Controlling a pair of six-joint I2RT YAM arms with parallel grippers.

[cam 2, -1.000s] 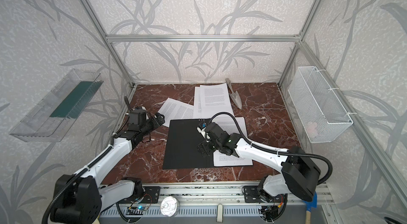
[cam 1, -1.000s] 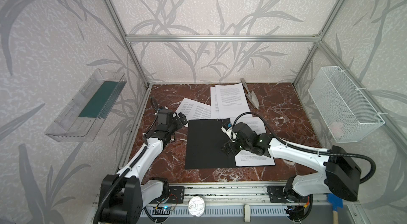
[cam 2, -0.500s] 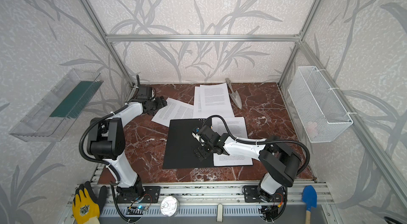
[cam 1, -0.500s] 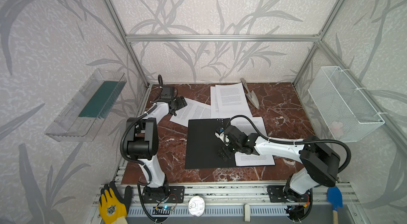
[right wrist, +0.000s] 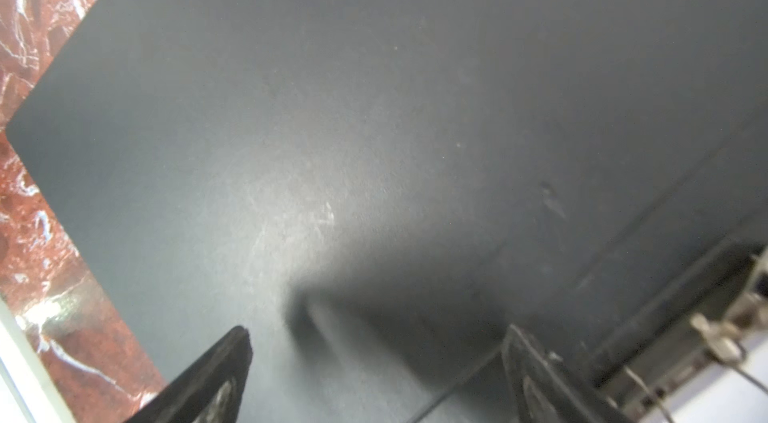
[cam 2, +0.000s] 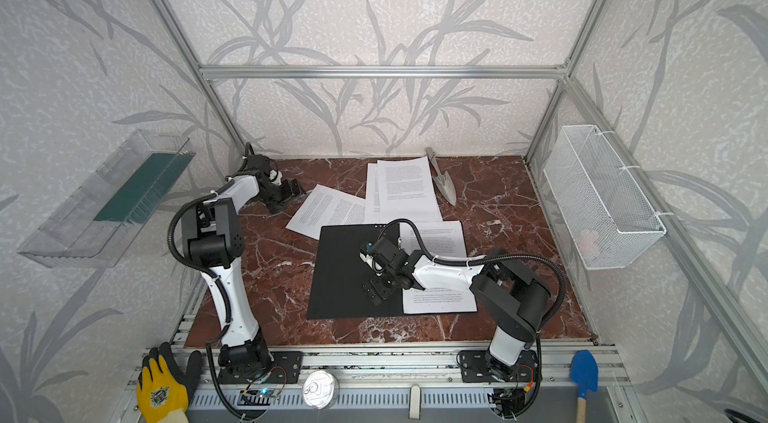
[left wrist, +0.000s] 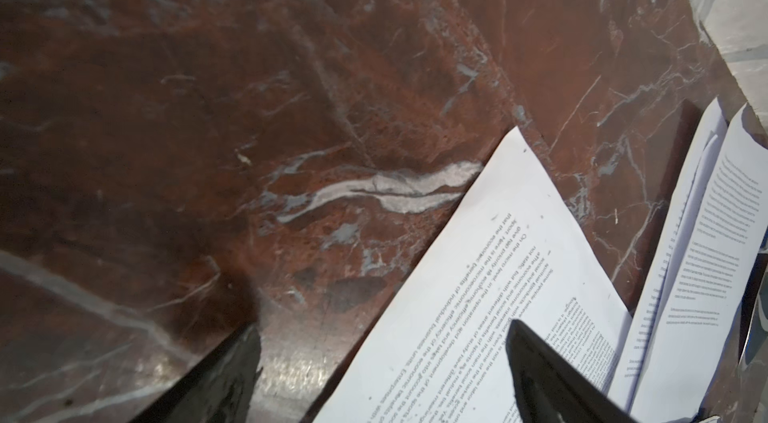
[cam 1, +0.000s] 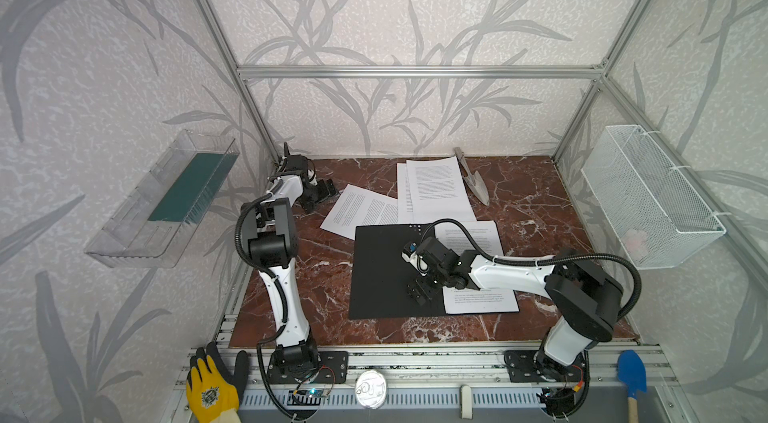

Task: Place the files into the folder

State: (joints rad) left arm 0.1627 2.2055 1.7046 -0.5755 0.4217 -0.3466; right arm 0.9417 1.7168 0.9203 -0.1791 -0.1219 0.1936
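Folder (cam 1: 382, 271) flat at centre, files (cam 1: 365, 213) loose behind it. Right gripper (cam 1: 419, 293) hovers over folder, jaws apart, empty. Left gripper (cam 1: 322, 194), jaws apart, sits beside a loose sheet. Likely step: fetching that sheet. Next move calls for pinching its edge.

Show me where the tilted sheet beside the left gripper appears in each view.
Top view: the tilted sheet lies left of centre, behind the black folder.
Top view: the tilted sheet sits likewise, slightly further left.
Left wrist: it looms large, partly under a finger of the left gripper.
Right wrist: not in it.
Shared landmark: the red marble table, in all four.
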